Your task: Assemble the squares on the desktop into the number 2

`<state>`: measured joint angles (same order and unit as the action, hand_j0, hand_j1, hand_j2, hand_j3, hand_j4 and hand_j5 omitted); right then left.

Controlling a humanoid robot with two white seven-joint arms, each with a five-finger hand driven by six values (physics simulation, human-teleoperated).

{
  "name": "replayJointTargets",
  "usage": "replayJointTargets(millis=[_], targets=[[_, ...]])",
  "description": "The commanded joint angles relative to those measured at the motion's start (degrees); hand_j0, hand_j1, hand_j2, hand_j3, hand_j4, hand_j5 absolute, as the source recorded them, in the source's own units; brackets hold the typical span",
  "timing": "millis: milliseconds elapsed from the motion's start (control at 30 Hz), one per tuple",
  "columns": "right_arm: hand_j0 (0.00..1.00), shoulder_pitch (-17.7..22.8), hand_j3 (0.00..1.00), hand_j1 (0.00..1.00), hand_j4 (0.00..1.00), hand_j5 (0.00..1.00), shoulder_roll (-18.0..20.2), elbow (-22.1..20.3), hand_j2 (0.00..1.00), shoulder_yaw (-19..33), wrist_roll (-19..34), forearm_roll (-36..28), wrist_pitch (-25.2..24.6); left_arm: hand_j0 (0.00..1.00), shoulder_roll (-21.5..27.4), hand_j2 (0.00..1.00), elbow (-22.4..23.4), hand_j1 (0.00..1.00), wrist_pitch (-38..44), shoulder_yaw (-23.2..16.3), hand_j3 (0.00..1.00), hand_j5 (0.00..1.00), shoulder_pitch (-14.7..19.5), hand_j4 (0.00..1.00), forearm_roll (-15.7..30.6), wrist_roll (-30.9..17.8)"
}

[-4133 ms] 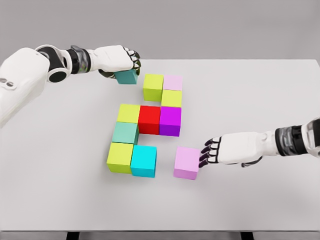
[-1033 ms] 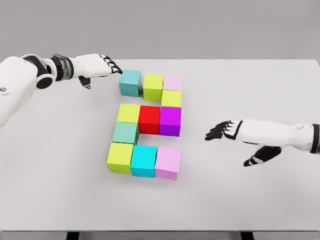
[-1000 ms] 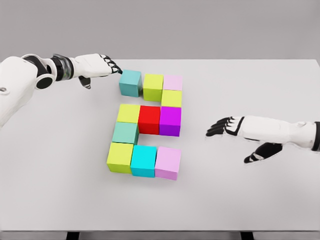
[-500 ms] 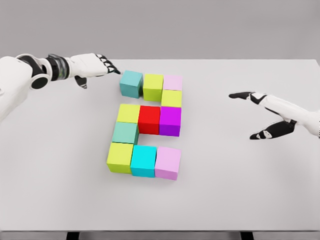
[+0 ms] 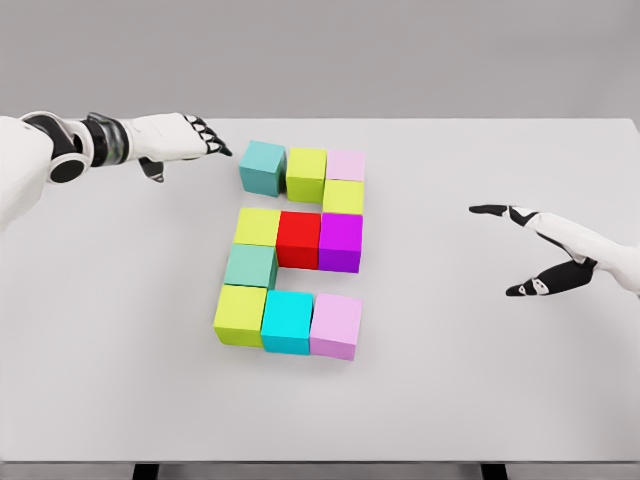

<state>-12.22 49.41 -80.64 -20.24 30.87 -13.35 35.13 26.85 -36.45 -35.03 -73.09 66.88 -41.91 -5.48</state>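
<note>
- Head view: eleven cubes sit packed on the white desktop [image 5: 480, 390], forming a 2.
- Far row, left to right: teal cube [image 5: 262, 166], lime cube [image 5: 306, 174], pale pink cube [image 5: 346, 165]; another lime cube [image 5: 343, 197] sits below the pink one.
- Middle row: lime cube [image 5: 257, 227], red cube [image 5: 299, 239], purple cube [image 5: 340, 242].
- A green cube [image 5: 250, 266] links down to the near row: lime cube [image 5: 240, 314], cyan cube [image 5: 287, 322], lilac cube [image 5: 336, 326].
- The left hand [image 5: 178, 139] hovers just left of the teal cube, fingers extended, holding nothing.
- The right hand [image 5: 548, 250] is well apart near the right edge, fingers spread, with bare desktop between it and the cubes.
</note>
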Motion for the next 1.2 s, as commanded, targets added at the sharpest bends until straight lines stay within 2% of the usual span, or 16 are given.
replayJointTargets(millis=[0, 767, 1167], targets=[[1.00, 0.00, 1.00, 1.00, 1.00, 1.00, 0.07, -0.04, 1.00, 0.02, -0.03, -0.54, -0.13, 1.00, 0.22, 1.00, -0.63, 1.00, 0.03, -0.04, 1.00, 1.00, 0.00, 1.00, 0.25, 0.03], [1.00, 1.05, 1.00, 1.00, 1.00, 1.00, 0.07, -0.13, 1.00, 0.11, -0.11, -0.89, -0.13, 1.00, 0.40, 1.00, -4.32, 1.00, 0.03, -1.44, 1.00, 1.00, 0.09, 1.00, 0.17, -1.64], [1.00, 1.14, 1.00, 1.00, 1.00, 1.00, 0.07, -0.31, 1.00, 0.11, -0.11, -0.89, -0.13, 1.00, -0.13, 1.00, -4.59, 1.00, 0.03, -1.44, 1.00, 1.00, 0.09, 1.00, 0.17, -1.91]])
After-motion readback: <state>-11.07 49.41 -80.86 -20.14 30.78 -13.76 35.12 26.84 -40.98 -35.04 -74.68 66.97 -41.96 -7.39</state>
